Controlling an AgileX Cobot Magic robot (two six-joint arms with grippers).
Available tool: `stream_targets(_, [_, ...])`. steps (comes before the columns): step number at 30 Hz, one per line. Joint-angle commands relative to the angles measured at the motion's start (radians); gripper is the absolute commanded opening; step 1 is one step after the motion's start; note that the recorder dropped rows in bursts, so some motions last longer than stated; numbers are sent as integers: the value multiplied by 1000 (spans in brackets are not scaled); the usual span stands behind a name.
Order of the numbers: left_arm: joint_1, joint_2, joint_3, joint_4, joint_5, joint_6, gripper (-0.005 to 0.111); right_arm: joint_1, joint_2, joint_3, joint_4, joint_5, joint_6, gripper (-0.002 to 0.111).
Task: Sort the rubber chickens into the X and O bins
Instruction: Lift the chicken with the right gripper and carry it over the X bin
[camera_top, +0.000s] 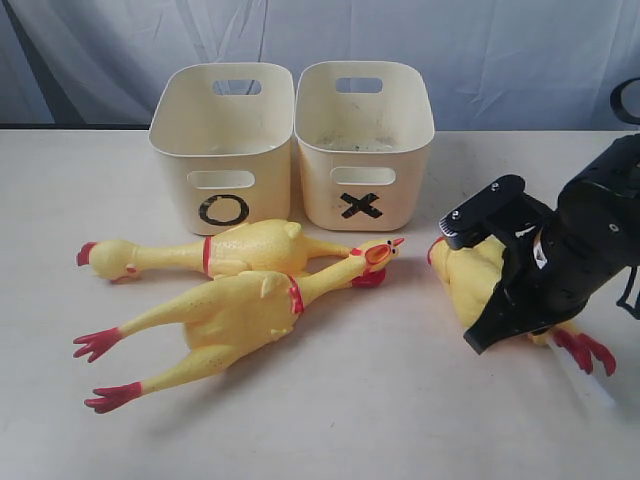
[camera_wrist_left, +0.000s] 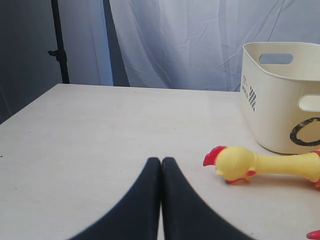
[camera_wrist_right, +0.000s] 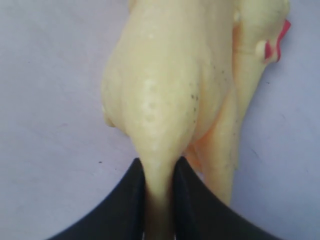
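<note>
Two cream bins stand side by side at the back, the O bin (camera_top: 180, 170) on the left and the X bin (camera_top: 410, 175) on the right. Two long rubber chickens lie in front of them, one (camera_top: 245, 250) behind the other (camera_top: 235, 315), heads at opposite ends. On the right lies a third chicken (camera_top: 470, 275) with red feet (camera_top: 585, 350), mostly covered by my right arm. My right gripper (camera_wrist_right: 159, 167) is shut on a narrow yellow part of this chicken (camera_wrist_right: 165, 90). My left gripper (camera_wrist_left: 161, 161) is shut with nothing in it, near a chicken's head (camera_wrist_left: 235, 162) and the O bin (camera_wrist_left: 272, 100). A fourth chicken cannot be made out.
A pale tabletop (camera_top: 330, 420) carries everything, with a grey curtain behind it. A black stand pole (camera_wrist_left: 59, 45) rises past the table's far left edge. The right arm's black body (camera_top: 590, 240) hangs over the table's right side.
</note>
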Motion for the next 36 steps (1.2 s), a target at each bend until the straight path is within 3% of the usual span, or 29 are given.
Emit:
stream_targets(1, [0, -5, 2, 1, -7, -4, 0, 2, -31, -5, 21, -3, 4, -1])
stream_targets(15, [0, -5, 2, 1, -7, -4, 0, 2, -248, -5, 190, 105, 4, -1])
stream_targets(20, [0, -5, 2, 1, -7, -4, 0, 2, -370, -5, 220, 54, 4, -1])
stream_targets(25, [0, -5, 2, 1, -7, -4, 0, 2, -438, -5, 228, -152, 4, -1])
stream_targets(28, [0, -5, 2, 1, -7, -4, 0, 2, -420, -5, 335, -346, 4, -1])
stream_targets(36, [0, -5, 2, 1, -7, -4, 0, 2, -208, -8, 395, -834, 4, -1])
